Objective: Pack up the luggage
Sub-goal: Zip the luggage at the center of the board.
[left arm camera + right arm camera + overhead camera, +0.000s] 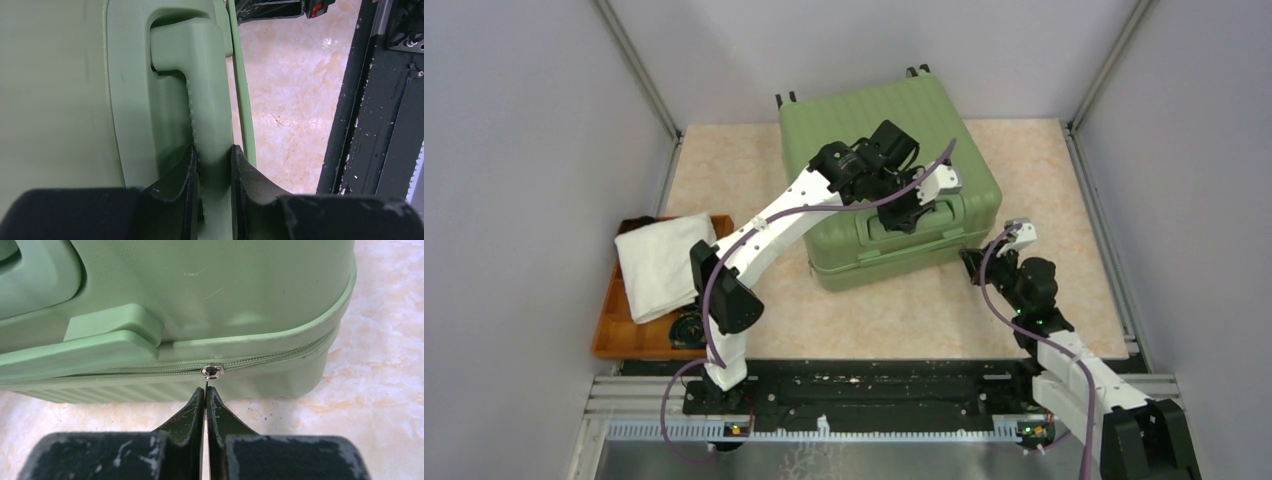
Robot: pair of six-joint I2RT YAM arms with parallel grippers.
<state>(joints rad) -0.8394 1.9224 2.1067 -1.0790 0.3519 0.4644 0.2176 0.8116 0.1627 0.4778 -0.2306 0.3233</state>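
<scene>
Beneath left end effector (214, 170), luggage (844, 115)

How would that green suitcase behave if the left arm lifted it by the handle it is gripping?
The luggage looks rigid; its ribbed hard shell should not flex. Held by the left gripper at the handle on its near side, it would probably tip up on its far edge rather than rise level. The wheels there might let it roll.
</scene>
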